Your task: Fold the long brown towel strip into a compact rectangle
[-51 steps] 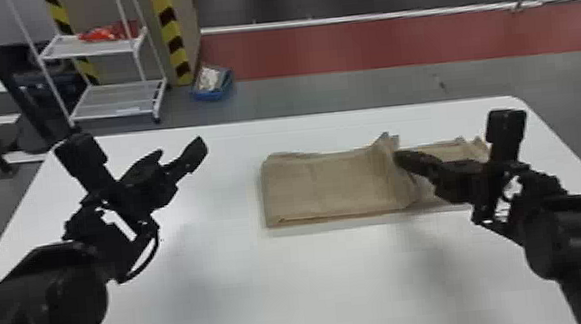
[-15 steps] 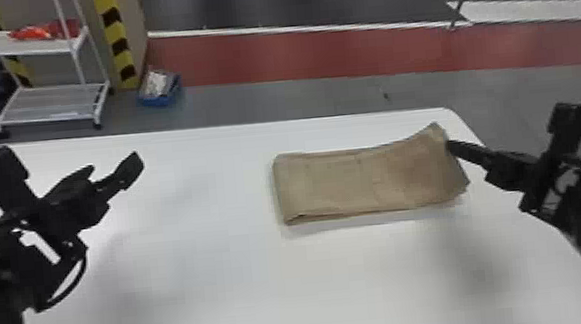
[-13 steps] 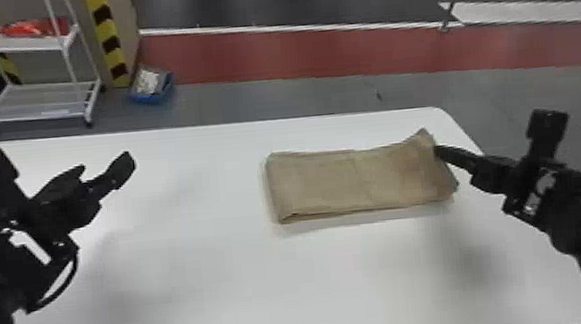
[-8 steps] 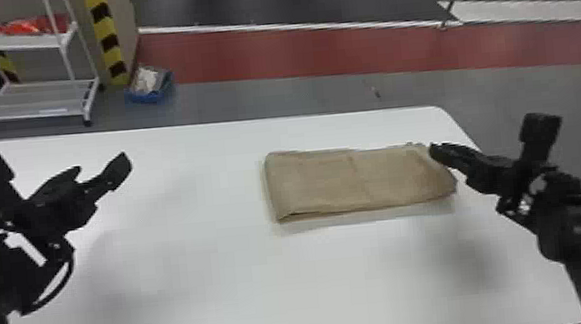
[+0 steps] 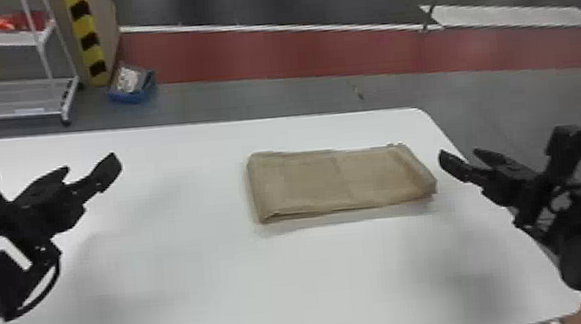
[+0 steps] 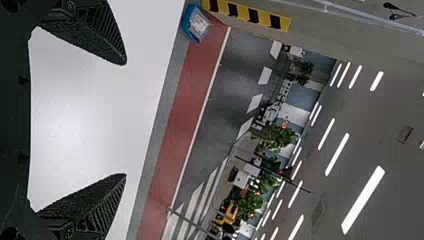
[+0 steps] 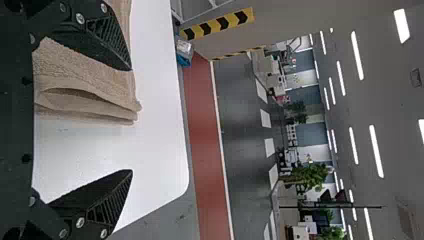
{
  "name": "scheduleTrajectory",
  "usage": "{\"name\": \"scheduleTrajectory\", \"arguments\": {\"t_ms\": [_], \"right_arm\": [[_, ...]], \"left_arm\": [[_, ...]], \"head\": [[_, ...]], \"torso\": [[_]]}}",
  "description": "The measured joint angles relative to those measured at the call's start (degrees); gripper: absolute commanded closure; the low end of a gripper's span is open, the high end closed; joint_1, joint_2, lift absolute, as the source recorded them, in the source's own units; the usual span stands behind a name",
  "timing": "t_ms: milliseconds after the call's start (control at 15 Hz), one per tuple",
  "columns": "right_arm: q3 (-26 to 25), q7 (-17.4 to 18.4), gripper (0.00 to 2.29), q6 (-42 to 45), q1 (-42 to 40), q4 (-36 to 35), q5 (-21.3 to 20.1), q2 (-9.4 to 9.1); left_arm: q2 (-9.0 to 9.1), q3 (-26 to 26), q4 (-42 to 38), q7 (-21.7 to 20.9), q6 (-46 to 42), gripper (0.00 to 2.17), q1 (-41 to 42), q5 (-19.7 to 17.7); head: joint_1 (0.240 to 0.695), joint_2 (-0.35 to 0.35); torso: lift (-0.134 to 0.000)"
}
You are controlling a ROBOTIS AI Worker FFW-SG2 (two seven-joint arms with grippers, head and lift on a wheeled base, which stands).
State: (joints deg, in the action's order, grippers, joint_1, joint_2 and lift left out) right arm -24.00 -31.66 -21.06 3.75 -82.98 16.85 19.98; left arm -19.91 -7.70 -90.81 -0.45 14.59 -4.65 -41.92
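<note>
Tabletop [image 5: 315,282]: white, red floor strip [image 5: 269,50] beyond at twelve o'clock.
Brown towel [image 5: 336,180]: folded flat at one o'clock; layers gape at its three o'clock end.
Right gripper [image 7: 131,120]: fingers spread, empty, just beside that end.
Left gripper [image 6: 125,120]: fingers spread, empty, toward nine o'clock.
Tidying: best nudged level gently, probably, without dragging the stack.

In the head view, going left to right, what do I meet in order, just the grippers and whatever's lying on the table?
Left gripper → brown towel strip → right gripper.
</note>
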Motion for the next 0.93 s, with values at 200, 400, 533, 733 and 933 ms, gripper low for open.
{"name": "scheduleTrajectory", "arguments": {"t_ms": [200,400,533,733,933], "right_arm": [[-0.67,-0.37,0.07,1.99,-1.82,-0.5,0.12,-0.58],[-1.86,-1.16,0.08,2.86,-4.01,-1.67,0.65,-1.22],[-3.31,-1.46,0.08,4.09,-6.08,-3.19,2.04,-1.53],[-5.91,-2.07,0.09,4.57,-9.11,-5.32,4.38,-1.55],[-8.11,-2.41,0.09,4.56,-12.33,-8.63,6.52,-1.58]], "left_arm": [[0.61,-2.3,-0.56,0.07,-0.07,0.09,0.82,0.15],[2.13,-6.77,-1.09,0.1,-0.27,0.09,1.82,3.2],[3.83,-10.48,-0.73,0.38,-0.9,0.09,1.84,7.49],[7.5,-15.01,2.45,0.99,-4.68,0.1,0.64,12.8],[10.34,-19.85,7.21,3.11,-5.29,0.21,-3.37,16.29]], "head": [[0.695,-0.238],[0.695,-0.281],[0.695,-0.338],[0.695,-0.35],[0.695,-0.35]], "torso": [[-0.128],[-0.128],[-0.128],[-0.128],[-0.128]]}}
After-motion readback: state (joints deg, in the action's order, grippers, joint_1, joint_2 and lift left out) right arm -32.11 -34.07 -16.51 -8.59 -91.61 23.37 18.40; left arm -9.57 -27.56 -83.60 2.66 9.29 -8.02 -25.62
